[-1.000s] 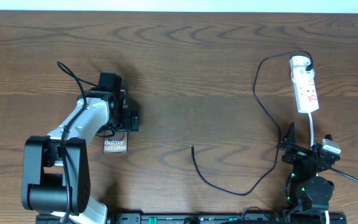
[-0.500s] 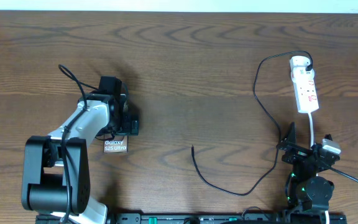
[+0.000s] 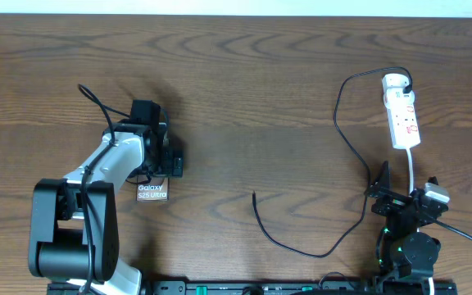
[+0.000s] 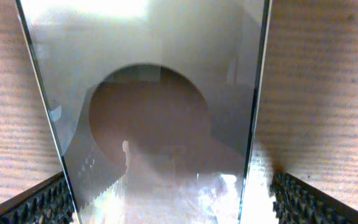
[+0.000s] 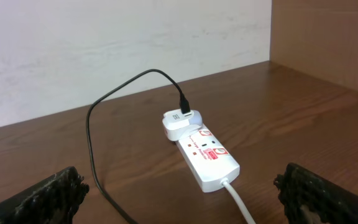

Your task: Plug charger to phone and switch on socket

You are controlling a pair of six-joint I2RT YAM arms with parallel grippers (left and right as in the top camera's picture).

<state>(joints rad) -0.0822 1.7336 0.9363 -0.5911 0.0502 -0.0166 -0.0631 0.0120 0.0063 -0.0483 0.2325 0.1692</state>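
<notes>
The phone (image 3: 152, 192) lies at the left, its "Galaxy S25 Ultra" end showing in front of my left gripper (image 3: 161, 157). In the left wrist view its glossy face (image 4: 160, 112) fills the middle of the frame. My left gripper (image 4: 166, 208) is open with a finger on each side of the phone and a small gap on the right. The white socket (image 3: 402, 115) lies at the far right. The black charger (image 3: 342, 131) runs from it to a loose tip (image 3: 254, 195) on the table. My right gripper (image 3: 406, 187) is open and empty, facing the socket (image 5: 207, 155) and charger (image 5: 98, 118).
The socket's white lead (image 3: 414, 168) runs toward the right arm and shows between the right fingers (image 5: 238, 199). A white wall stands behind the table's far edge. The left arm's thick black cable (image 3: 93, 97) loops beside the left arm.
My left gripper has edged slightly toward the front over the phone. The right arm, the charger and the socket have not moved.
</notes>
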